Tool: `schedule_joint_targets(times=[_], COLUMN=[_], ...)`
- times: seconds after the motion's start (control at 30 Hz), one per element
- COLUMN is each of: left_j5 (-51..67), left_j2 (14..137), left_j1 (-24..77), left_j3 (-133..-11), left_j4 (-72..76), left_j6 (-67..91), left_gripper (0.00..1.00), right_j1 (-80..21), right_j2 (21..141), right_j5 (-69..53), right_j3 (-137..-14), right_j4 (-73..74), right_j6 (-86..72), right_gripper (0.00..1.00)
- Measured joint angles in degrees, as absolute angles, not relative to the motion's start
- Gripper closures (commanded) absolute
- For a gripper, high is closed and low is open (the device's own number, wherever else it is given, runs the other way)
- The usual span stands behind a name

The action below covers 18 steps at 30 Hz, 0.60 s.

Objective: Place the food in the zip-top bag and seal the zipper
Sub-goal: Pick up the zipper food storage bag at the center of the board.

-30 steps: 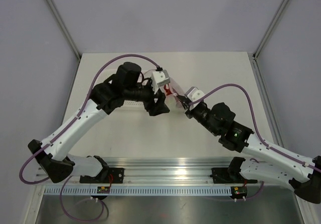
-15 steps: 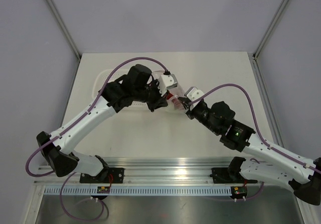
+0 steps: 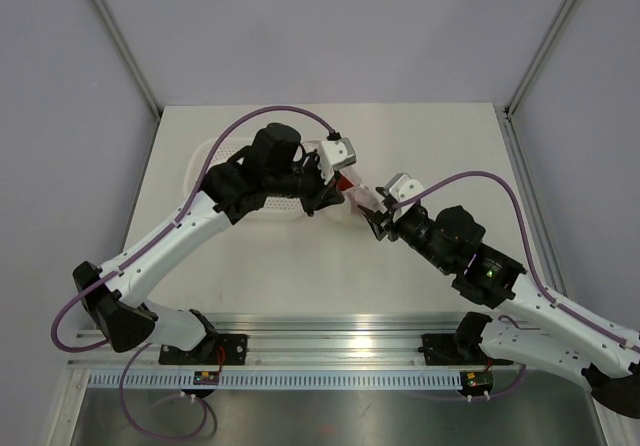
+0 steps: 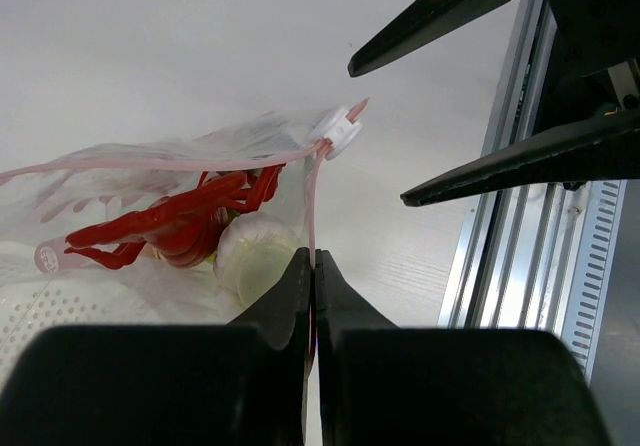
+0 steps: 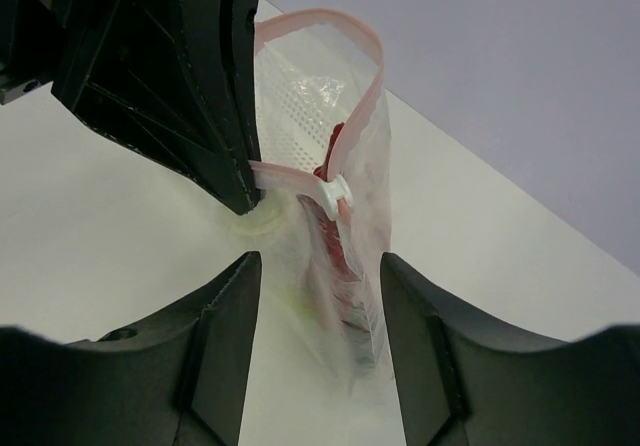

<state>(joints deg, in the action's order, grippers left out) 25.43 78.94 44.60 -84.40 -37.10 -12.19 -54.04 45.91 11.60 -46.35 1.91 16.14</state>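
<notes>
Left gripper (image 3: 338, 196) sits over the middle of the white table (image 3: 300, 266) in our overhead view, at the clear pink-tinted crinkly zip-top bag (image 3: 358, 194), just beside the white perforated plastic basket (image 3: 205, 166). The right gripper (image 3: 376, 224) is near the bag's other side, and we cannot tell its spread from here. From the left wrist we see the jaws pinched tight on the thin pink press-seal zipper strip (image 4: 311, 196), its white slider tab (image 4: 337, 132) at the corner, with the red toy lobster (image 4: 165, 224) and a pale round piece (image 4: 255, 256) inside the bag. From the right wrist, the right gripper's fingers (image 5: 215, 336) stand wide apart with the bag's lower part between them. We cannot tell whether they touch it.
</notes>
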Motion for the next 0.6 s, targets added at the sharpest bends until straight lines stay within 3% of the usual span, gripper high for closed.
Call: schedule_joint_targets(times=[0.43, 0.6], left_j5=[26.81, 26.83], left_j2=[78.94, 78.94], left_j1=[44.60, 44.60], left_j3=[-84.40, -84.40], left_j4=[-36.29, -36.27], left_j6=[-11.97, -11.99], left_gripper=[1.00, 1.00], right_j1=[-49.84, -46.61], right_j2=[51.13, 51.13], right_j5=[9.91, 6.09], right_j3=[-46.35, -46.35], right_j4=[1.52, 1.04], right_j6=[17.08, 15.70], right_gripper=[0.49, 0.59])
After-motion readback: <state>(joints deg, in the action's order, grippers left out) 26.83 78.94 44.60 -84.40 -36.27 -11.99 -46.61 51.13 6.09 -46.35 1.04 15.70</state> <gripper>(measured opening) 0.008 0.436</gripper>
